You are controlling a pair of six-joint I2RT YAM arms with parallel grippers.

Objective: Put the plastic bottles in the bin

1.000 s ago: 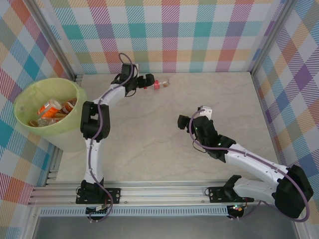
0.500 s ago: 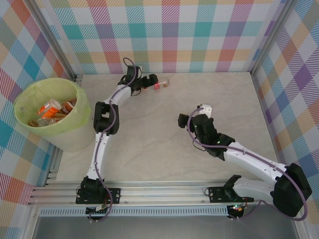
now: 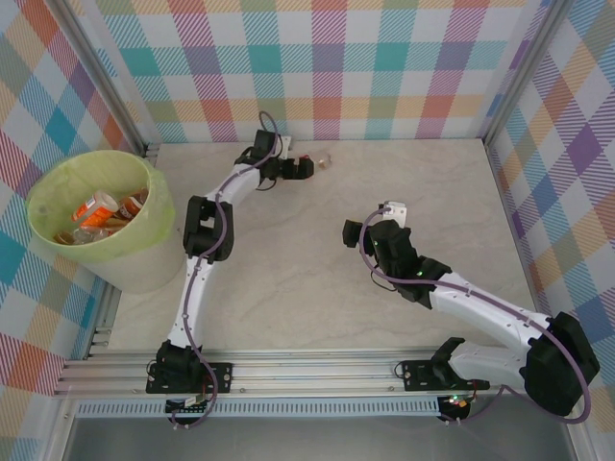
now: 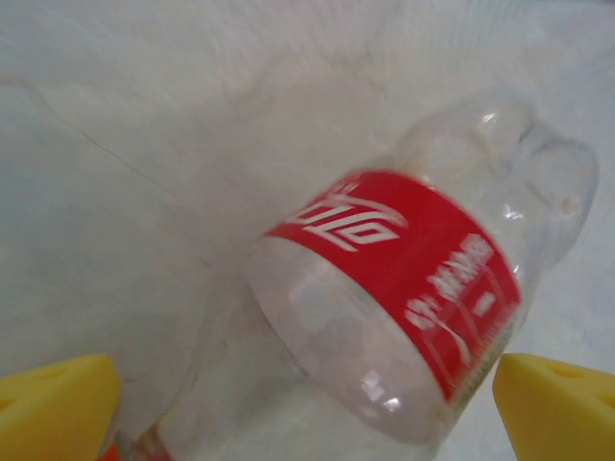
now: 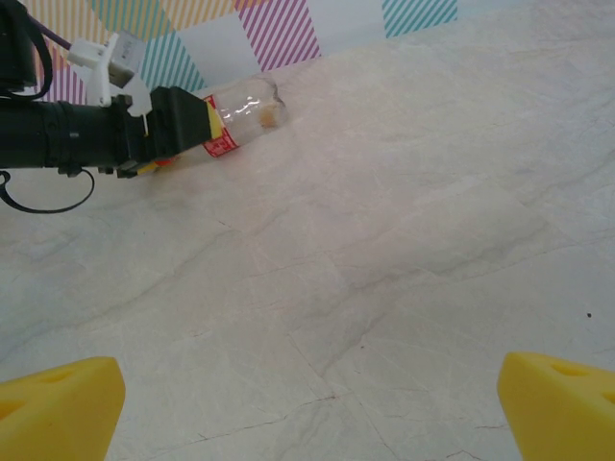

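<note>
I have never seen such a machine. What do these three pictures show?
These are two robot arms bolted to a table. One picture looks down from above. The other two come from cameras on each wrist, so the yellow tips there are that arm's own fingers. The left gripper is open around a clear bottle with a red label, lying by the far wall, not clamped. The right gripper is open and empty. The green bin on the left holds other bottles.
</note>
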